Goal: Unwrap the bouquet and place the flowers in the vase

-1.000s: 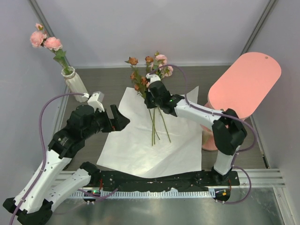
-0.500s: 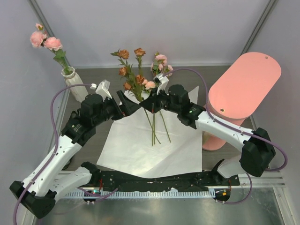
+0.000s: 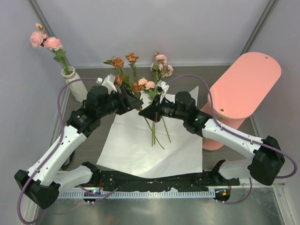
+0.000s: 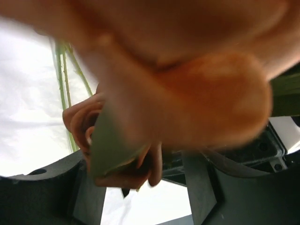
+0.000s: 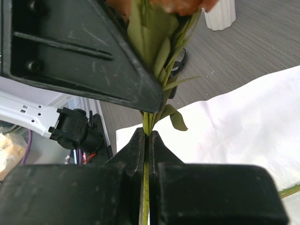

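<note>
Nearest my bases, a black fabric strip lies along the metal rail at the near edge of the worktop. Beyond it a sheet of white paper is spread flat on the grey wood-grain surface, closed in by pale, plain walls. Loose flowers lie on the paper, thin green stems toward me, pink heads at the far end. Above the sheet's far part my right jaws are pressed together on the green stem of a spray of rust-brown flowers, which leans up and left. My left jaws reach in from the left at the same spray's leafy part. A blurred orange bloom fills that wrist's view, and they do not grip yet. Far left, the ribbed white vase stands upright with pink flowers in it, well apart from both jaws. Far right stands a smooth pink oval stand.
</note>
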Tool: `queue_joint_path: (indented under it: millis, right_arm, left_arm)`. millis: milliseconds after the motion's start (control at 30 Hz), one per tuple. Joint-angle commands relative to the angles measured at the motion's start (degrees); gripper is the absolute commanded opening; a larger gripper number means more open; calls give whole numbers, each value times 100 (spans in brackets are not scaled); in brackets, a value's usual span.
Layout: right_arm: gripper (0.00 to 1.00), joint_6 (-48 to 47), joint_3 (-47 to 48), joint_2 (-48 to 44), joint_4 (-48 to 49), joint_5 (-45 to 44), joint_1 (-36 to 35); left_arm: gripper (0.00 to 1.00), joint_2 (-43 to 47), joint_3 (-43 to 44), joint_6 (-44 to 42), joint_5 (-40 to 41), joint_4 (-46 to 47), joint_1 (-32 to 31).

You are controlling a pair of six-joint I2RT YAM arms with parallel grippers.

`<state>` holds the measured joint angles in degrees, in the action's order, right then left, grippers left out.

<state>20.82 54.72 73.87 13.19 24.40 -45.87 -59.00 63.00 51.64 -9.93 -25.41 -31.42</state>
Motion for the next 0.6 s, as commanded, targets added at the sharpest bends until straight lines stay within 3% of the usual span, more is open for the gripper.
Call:
queue_joint_path:
  millis: [0,200,300,333,433,567]
  right_arm:
    - [1,-411,48,-135,96,74,-212]
    - [1,-755,65,-171,-185,-207,-458]
    - [4,-746,100,-171,-273,-392,-572]
    - [18,-720,126,-171,-438,-558,-590]
    - [45,-439,250,-232,-947,-1471,-590]
    - [59,-201,320,-609,-1582,-2202,-423]
  left_arm:
    - [60,-181,361,13,-290,142,13]
    - [33,-384,748,-250,-132,-359,13]
    - [13,-419,950,-531,157,-640,13]
    - [4,-402,1029,-628,306,-797,13]
    - [0,-357,1485,-1224,1236,-1341,13]
    - [0,-603,2765,-2200,3168,-2212,13]
